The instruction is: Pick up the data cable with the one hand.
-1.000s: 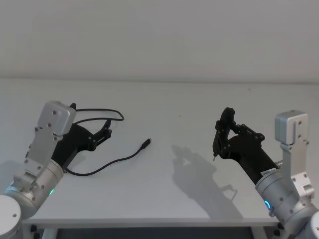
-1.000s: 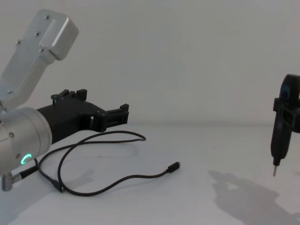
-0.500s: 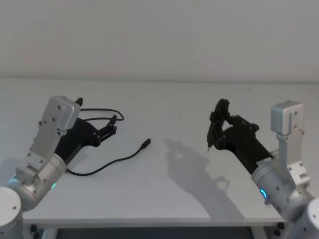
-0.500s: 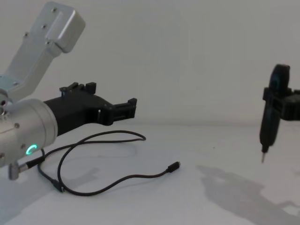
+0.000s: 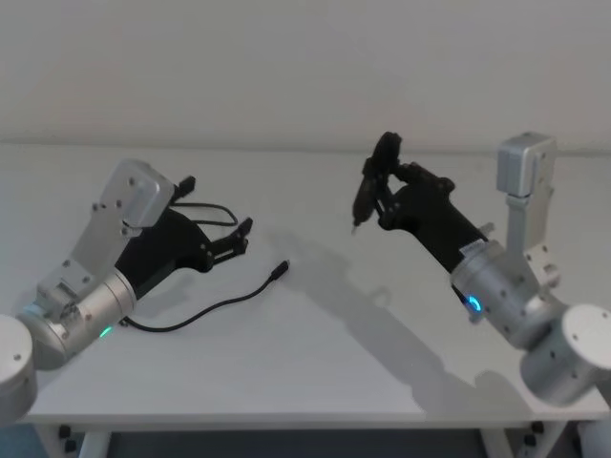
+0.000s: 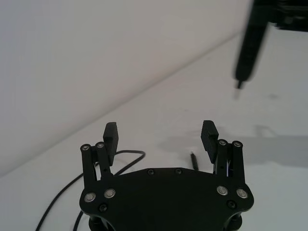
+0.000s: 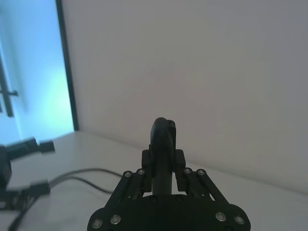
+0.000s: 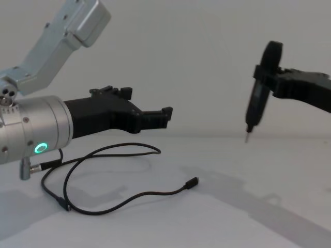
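The data cable (image 5: 205,312) lies in loose loops on the white table, left of centre, with one small plug (image 5: 280,273) pointing right. The chest view has the cable (image 8: 129,198) on the table under my left arm. My left gripper (image 5: 237,238) hangs open in the air above the cable's far loop, touching nothing. In the left wrist view its fingers (image 6: 110,136) stand wide apart, with the cable (image 6: 126,158) beyond them. My right gripper (image 5: 386,177) is raised at centre right, shut on a black pen-like tool (image 8: 257,103) whose tip points down.
The white table (image 5: 315,382) runs to a plain wall behind, and its front edge lies near me. A bright blue pane (image 7: 29,67) stands at one side of the right wrist view. The right arm's shadow (image 5: 382,315) falls across the table's middle.
The left gripper has risen and reached forward to the right over the cable. The right gripper has lifted with its tool and swung left toward the table's centre. The cable has not moved.
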